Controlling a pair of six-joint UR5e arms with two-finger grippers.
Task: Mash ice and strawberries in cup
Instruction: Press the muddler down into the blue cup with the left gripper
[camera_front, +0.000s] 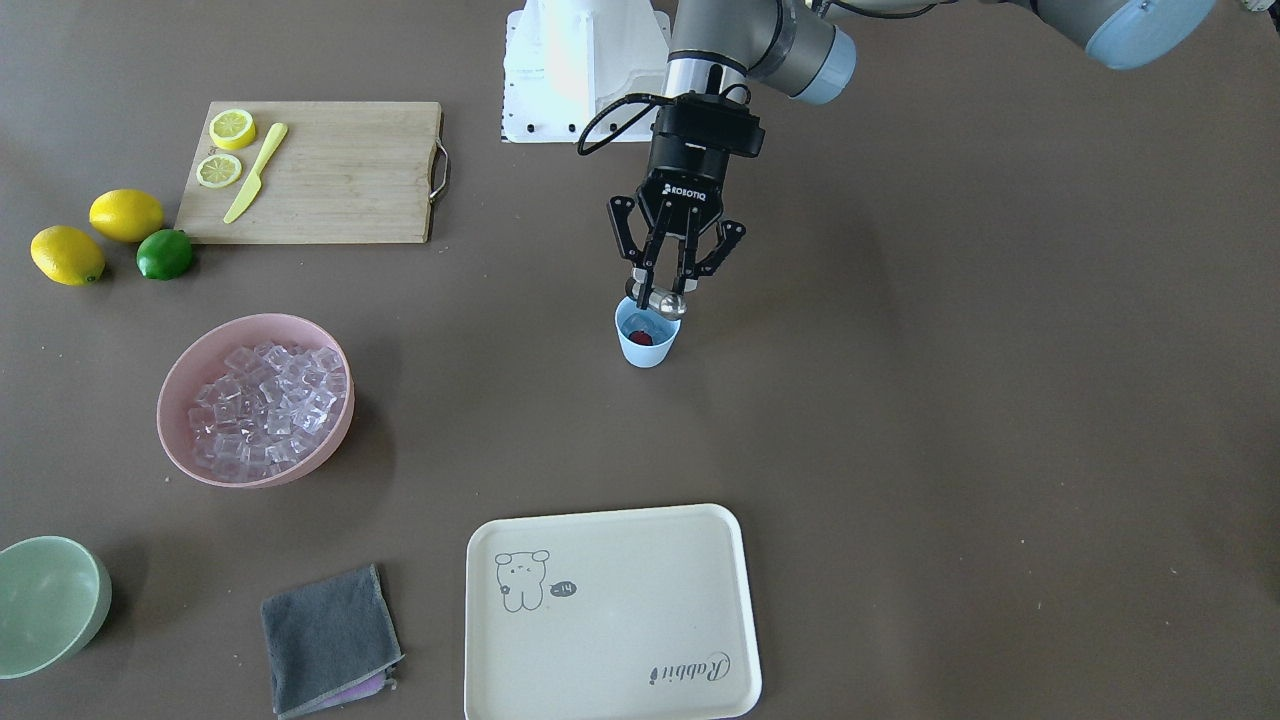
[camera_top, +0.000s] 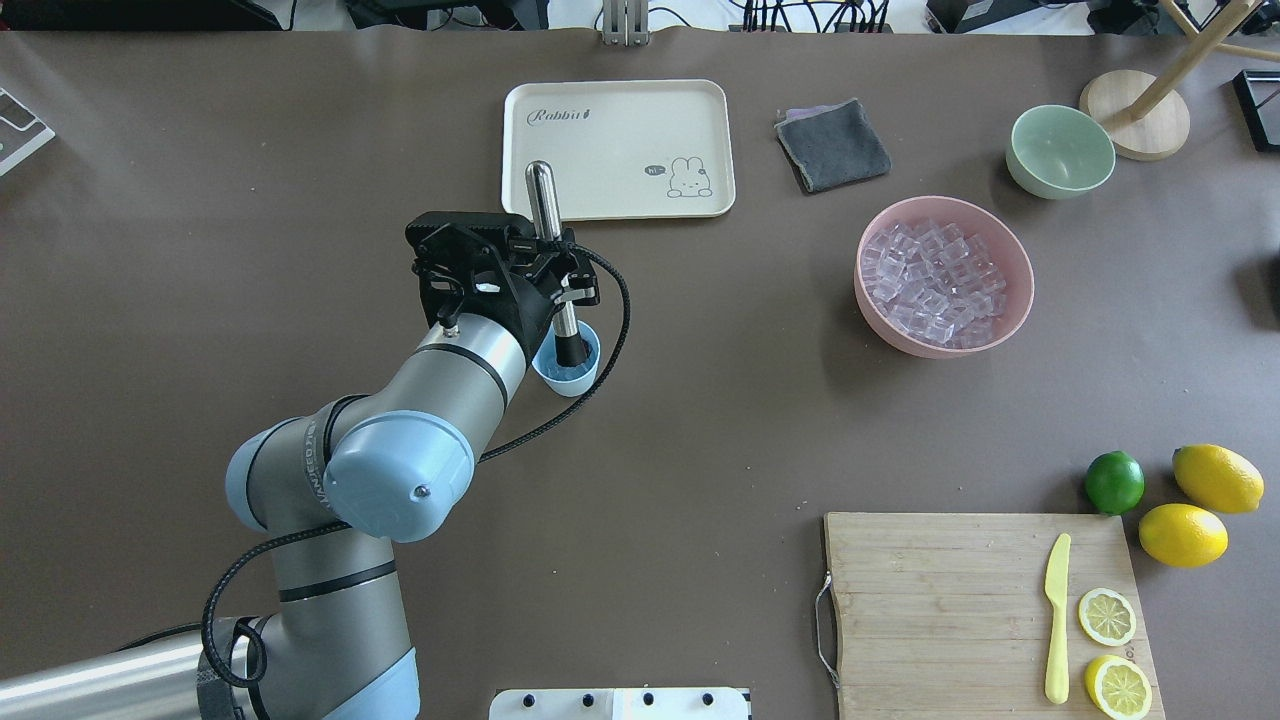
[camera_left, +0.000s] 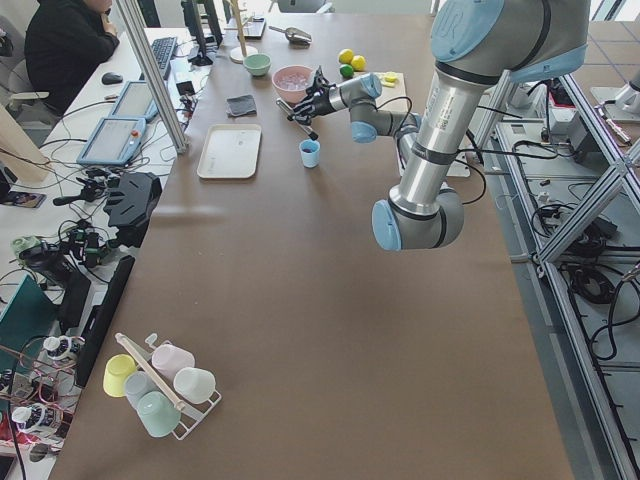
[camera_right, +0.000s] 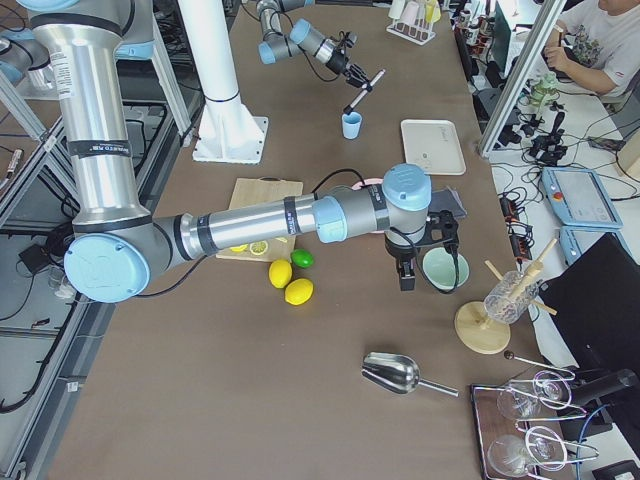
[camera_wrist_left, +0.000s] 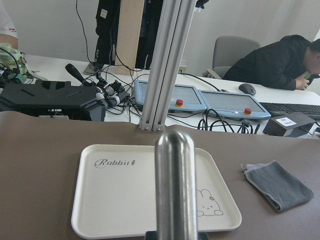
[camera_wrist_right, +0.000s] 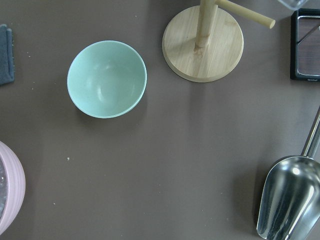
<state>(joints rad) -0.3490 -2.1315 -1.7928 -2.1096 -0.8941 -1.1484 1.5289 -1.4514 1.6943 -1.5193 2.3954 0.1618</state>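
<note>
My left end effector (camera_front: 660, 290) grips the steel muddler (camera_top: 543, 200), tip just above the cup (camera_front: 648, 352), to crush the strawberry (camera_front: 641, 338).

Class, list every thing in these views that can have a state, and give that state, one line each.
left gripper, shut on muddler
muddler, tilted, lower end above cup
cup, upright, strawberry inside
strawberry, lying in cup
pink bowl, upright, full of ice
green bowl, upright, empty
tray, empty
lemon halves, cut, faces up
cloth, folded
right gripper, open
</note>
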